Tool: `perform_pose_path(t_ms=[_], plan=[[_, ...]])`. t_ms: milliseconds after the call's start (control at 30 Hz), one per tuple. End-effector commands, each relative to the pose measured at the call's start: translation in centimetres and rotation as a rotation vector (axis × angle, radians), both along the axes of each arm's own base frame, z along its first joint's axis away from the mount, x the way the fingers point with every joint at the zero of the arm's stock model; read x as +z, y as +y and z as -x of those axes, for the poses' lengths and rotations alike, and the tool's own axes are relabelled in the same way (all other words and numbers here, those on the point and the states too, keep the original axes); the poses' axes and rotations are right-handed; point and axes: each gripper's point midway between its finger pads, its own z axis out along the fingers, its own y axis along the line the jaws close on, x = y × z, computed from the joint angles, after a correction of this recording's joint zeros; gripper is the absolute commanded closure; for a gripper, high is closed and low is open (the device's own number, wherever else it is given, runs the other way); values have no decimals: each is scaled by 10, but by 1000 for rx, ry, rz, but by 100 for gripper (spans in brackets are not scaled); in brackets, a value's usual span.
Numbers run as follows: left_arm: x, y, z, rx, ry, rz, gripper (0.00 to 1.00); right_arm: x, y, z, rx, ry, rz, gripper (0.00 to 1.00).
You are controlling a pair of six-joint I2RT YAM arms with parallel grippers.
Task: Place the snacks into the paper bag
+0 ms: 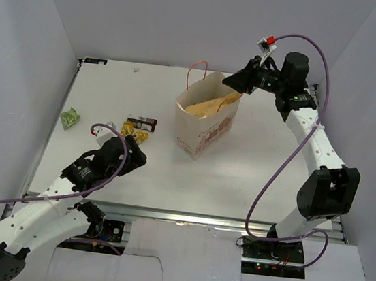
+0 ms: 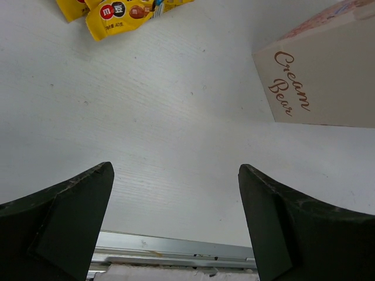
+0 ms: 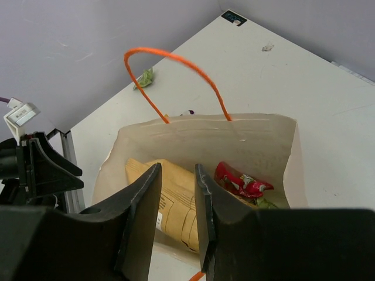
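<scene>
white table [image 1: 253, 169]; right claw [image 3: 177, 172] slightly parted, empty, above paper bag [image 1: 203, 132]; left claw [image 2: 176, 170] gaping, empty.

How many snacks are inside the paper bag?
2. A large tan packet leans inside the paper bag, with a red wrapper beside it. Others may be hidden beneath.

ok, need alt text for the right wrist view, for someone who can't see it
The right end effector hangs over the open paper bag, slightly open and holding nothing. Inside the bag lie a tan packet and a red wrapper; one orange cord handle arches above the far rim.
</scene>
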Motion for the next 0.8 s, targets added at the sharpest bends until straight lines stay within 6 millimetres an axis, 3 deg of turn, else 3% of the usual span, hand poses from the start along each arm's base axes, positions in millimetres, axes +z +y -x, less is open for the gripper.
perform_pose_path(t_ms=[0, 67, 133, 200, 267, 300, 367, 400, 433, 500, 567, 767], plan=[[7, 8, -15, 57, -9, -44, 2, 35, -13, -6, -42, -130, 14, 65], [-7, 11, -24, 68, 97, -87, 2, 29, -31, -13, -120, -146, 83, 65], [-20, 32, -37, 133, 185, -89, 2, 22, -55, -18, -186, -162, 130, 65], [-31, 47, -53, 202, 247, -81, 2, 7, -75, -18, -227, -153, 176, 65], [-25, 53, -71, 262, 237, -69, 2, -14, -92, -10, -250, -137, 215, 65], [-35, 53, -77, 283, 277, -69, 2, -30, -97, 0, -255, -110, 227, 65], [-34, 51, -92, 334, 291, -10, 2, -43, -106, 8, -271, -93, 242, 65], [-46, 45, -95, 335, 345, 13, 2, -44, -110, 15, -279, -102, 247, 65], [-49, 43, -99, 347, 359, 33, 2, -61, -112, 21, -273, -66, 254, 65], [-51, 39, -111, 381, 369, 83, 3, -66, -117, 31, -278, -63, 255, 65], [-58, 39, -122, 415, 377, 130, 5, -83, -118, 42, -267, -31, 260, 65], [-86, 45, -129, 574, 472, 236, 14, -101, -130, 59, -272, 0, 267, 65]])
